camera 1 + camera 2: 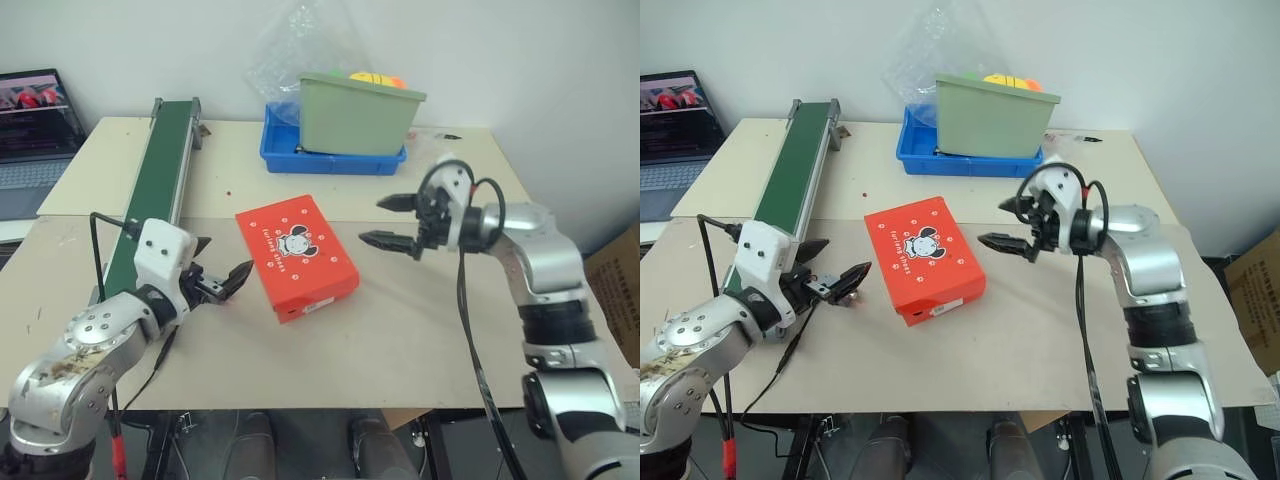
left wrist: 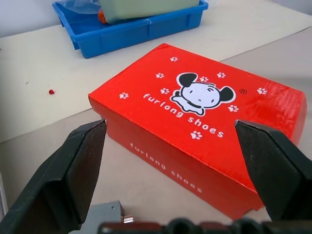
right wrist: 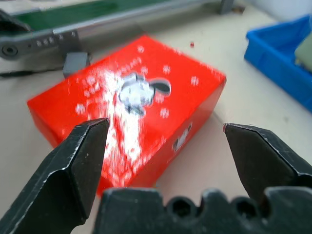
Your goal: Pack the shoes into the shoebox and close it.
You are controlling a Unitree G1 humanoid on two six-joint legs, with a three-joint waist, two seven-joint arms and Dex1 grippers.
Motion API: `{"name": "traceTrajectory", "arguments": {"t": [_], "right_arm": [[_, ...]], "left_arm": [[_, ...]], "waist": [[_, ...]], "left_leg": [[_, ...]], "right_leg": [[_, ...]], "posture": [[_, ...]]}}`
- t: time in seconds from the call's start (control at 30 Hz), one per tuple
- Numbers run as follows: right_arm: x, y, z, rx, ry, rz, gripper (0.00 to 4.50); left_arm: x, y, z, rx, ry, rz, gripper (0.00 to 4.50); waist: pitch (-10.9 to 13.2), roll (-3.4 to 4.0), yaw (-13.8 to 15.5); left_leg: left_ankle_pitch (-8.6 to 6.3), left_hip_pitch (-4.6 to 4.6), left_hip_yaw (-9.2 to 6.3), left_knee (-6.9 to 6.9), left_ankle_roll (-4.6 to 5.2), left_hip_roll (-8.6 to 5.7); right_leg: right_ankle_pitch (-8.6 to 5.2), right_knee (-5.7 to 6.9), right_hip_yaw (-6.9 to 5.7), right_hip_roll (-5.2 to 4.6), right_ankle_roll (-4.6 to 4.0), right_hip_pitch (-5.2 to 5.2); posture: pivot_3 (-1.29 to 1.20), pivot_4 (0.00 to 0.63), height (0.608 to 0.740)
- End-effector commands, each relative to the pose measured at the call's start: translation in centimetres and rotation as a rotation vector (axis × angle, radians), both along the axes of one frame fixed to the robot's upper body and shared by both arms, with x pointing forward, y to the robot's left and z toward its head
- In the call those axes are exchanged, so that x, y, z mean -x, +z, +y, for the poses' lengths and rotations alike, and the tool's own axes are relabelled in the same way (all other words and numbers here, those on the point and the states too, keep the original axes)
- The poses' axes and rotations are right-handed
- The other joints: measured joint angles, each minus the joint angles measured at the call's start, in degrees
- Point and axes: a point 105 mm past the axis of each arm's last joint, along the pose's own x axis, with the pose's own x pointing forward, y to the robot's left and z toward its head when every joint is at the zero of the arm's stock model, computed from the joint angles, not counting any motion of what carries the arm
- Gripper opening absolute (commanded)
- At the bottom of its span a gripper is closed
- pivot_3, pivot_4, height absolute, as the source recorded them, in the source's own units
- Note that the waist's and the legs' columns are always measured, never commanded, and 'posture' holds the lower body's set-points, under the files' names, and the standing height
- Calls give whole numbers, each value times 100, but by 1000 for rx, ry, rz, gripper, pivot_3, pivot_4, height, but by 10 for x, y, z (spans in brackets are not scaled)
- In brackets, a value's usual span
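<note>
Closed shoebox (image 1: pixel 296 254) on the tabletop (image 1: pixel 420 330) between left hand (image 1: pixel 222 283) and right hand (image 1: pixel 393 222), both wide open, empty, apart from it.

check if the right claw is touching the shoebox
Apart. The left eye view shows the right claw open beside the closed shoebox, with bare table between its fingertips and the box edge.

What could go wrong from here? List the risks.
1. The shoebox lies shut, so whether both shoes are inside cannot be checked.
2. The left hand is open close beside the box; a forward drift could nudge it.
3. The right hand, open and apart, trails a cable that could drag across the table.
</note>
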Motion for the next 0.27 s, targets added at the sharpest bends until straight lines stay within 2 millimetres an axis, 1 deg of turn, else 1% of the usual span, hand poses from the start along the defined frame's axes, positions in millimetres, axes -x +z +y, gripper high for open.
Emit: {"name": "traceTrajectory", "arguments": {"t": [0.03, 0.07, 0.17, 0.27], "right_arm": [[2, 10, -11, -10, -37, -34, 4466], [1, 10, -11, -10, -43, -34, 4466], [-1, -2, -17, 31, -59, -23, 4466], [-2, -4, -15, 28, -61, -26, 4466]], "left_arm": [[5, 11, 0, -15, -34, -56, 4500], [6, 10, 1, -20, -40, -55, 4500], [9, 7, 1, -37, -73, -30, 4500], [8, 8, 4, -42, -72, -27, 4500]], "waist": [[0, 0, -9], [0, 0, -19], [0, 0, -56], [0, 0, -53]], "left_leg": [[0, 0, 0, 1, 0, 0], [0, 0, 1, 2, 0, 0], [1, 4, 1, 6, 1, 1], [0, 4, 1, 6, 1, 1]], "right_leg": [[0, -1, 0, 0, 0, 0], [-1, 0, 1, 0, 0, 0], [-2, 0, 2, 1, 3, 3], [-5, 0, 3, 1, 6, 4]], "posture": [[0, 150, 740], [0, 150, 740], [0, 150, 740], [0, 150, 740]]}}
